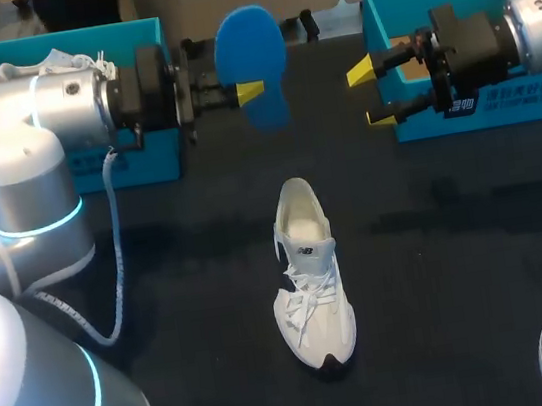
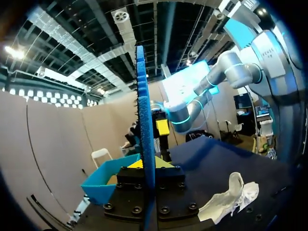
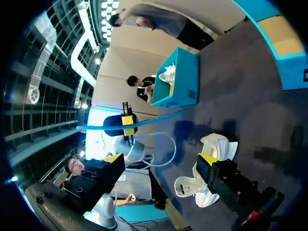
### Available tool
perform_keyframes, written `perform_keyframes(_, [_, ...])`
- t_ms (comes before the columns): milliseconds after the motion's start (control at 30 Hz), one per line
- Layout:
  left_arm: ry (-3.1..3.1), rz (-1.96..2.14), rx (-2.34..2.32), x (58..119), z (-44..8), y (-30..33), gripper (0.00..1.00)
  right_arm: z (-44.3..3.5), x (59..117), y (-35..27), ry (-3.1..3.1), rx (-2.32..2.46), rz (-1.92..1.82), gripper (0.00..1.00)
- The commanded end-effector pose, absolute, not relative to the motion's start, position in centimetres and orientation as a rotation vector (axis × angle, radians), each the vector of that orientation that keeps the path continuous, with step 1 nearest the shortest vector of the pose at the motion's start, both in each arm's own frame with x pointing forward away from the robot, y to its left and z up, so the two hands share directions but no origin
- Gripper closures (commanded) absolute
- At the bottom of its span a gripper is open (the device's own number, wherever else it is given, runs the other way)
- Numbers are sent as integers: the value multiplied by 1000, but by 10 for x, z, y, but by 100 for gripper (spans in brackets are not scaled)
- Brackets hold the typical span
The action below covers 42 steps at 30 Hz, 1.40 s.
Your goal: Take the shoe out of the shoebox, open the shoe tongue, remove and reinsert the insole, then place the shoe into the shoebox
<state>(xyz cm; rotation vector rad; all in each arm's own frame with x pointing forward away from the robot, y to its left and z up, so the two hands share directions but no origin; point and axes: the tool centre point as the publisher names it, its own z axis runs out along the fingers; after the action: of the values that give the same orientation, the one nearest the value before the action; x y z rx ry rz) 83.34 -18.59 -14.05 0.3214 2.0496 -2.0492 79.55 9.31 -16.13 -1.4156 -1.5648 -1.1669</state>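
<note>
Our left gripper (image 1: 248, 93) clamps the blue insole (image 1: 249, 44) near the table's (image 1: 462, 267) far edge; our right gripper (image 1: 372, 93) gapes empty. Next, we judge, comes reinserting it into the shoe (image 1: 311, 288).

Left end effector (image 1: 247, 91) pinches the insole (image 1: 249, 44) aloft; right end effector (image 1: 371, 94) faces it, fingers spread.
</note>
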Motion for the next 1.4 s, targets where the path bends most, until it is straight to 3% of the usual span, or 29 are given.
perform_keyframes(33, [1824, -1839, 566, 829, -142, -186, 100, -162, 795, 94, -1565, -1418, -1168, 0])
perform_keyframes(267, [1791, -1846, 590, 831, -143, -185, 100, -162, 795, 94, -1565, -1418, -1168, 0])
perform_keyframes(867, [1396, -1292, 1124, 850, -159, -175, 100, -162, 795, 94, -1565, -1418, -1168, 0])
perform_keyframes(1400, [1362, -1224, 1115, 854, -180, -176, 100, -162, 795, 94, -1565, -1418, -1168, 0])
